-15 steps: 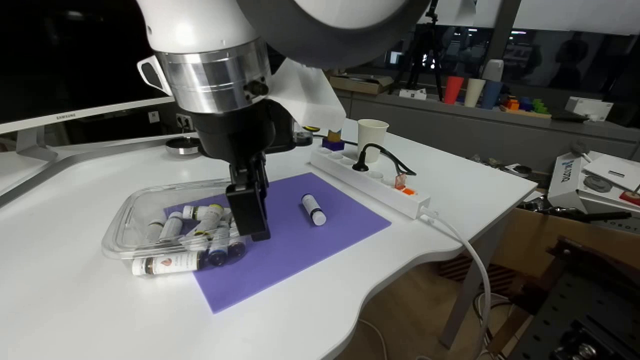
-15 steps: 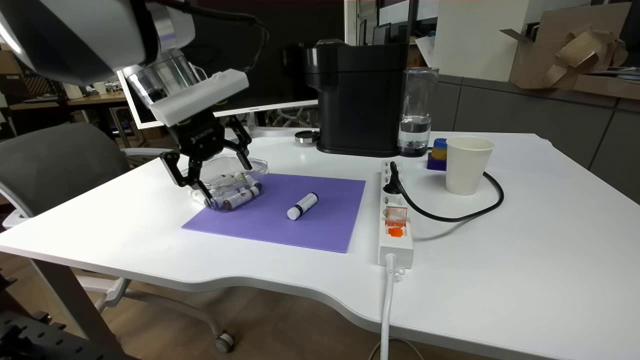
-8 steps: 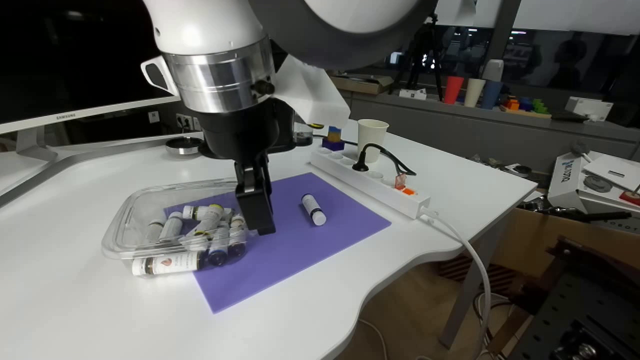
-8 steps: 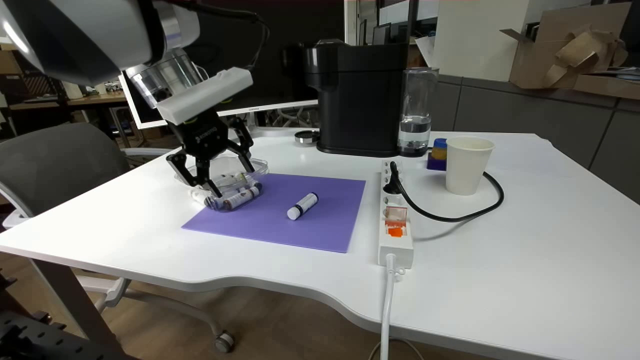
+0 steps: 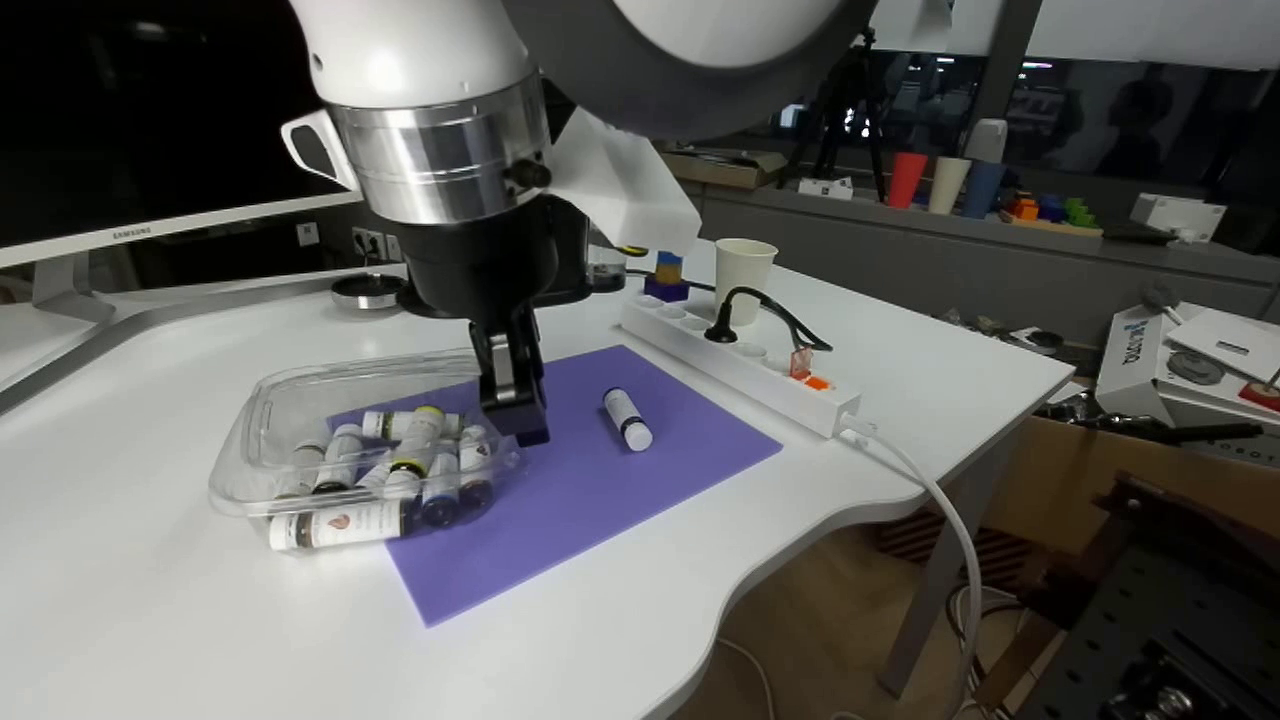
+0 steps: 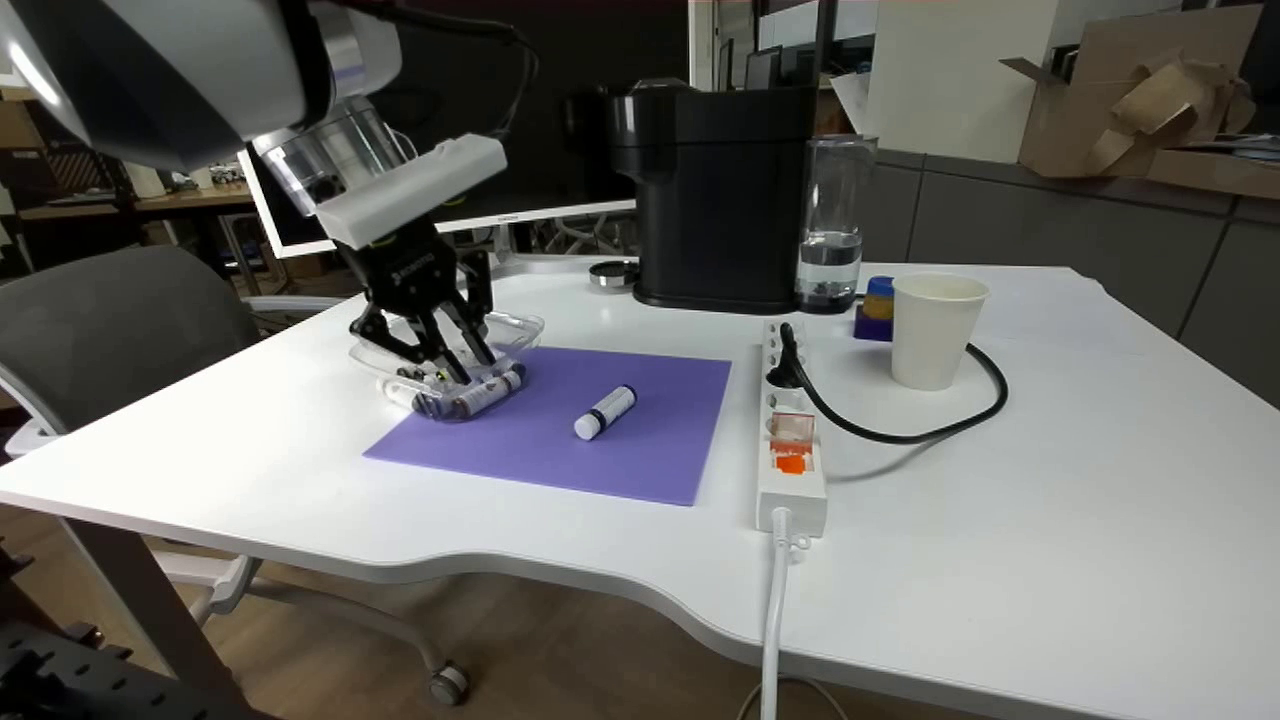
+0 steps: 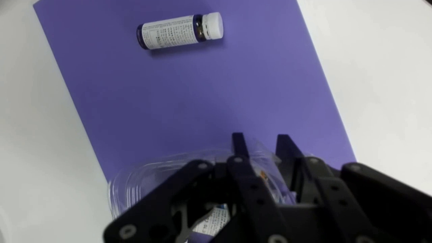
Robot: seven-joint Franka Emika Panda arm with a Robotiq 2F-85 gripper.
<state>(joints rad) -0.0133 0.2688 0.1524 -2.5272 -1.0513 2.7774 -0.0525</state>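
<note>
A clear plastic tub [image 5: 245, 455] holding capped bottles [image 5: 340, 458] sits rim up on the white counter [image 5: 150, 620], partly over the edge of a purple sheet [image 5: 580, 500]. The black pincer [image 7: 261, 137] slants down to one corner of the tub. Its fingers [image 7: 239, 145] stand partway apart, clear plastic showing between them; I can't tell whether they are gripping that corner or just straddling it.

In an exterior view the tub's long axis seems to run left to right, rising slightly towards the right, where the pincer is. In the wrist view its far rim likewise climbs gently to the right, in among the fingers, though the pincer hides much of the rest.

Low along the tub's near side there, a bottle with a white cap [image 5: 350, 524] lies parallel to that side, cap to the left, dark end to the right. A yellow-banded bottle [image 5: 418, 440] rests crosswise on the heap, its upper end leaning right.

Apart from the tub, a lone bottle [image 7: 172, 33] lies on the sheet; in the wrist view it is nearly level, its white cap pointing right and a touch upward. Just beside the sheet runs a white power strip [image 5: 740, 375], with a paper cup [image 6: 935, 330] standing upright on the strip's other side. A black appliance [image 6: 715, 200] stands farther back on the counter.
</note>
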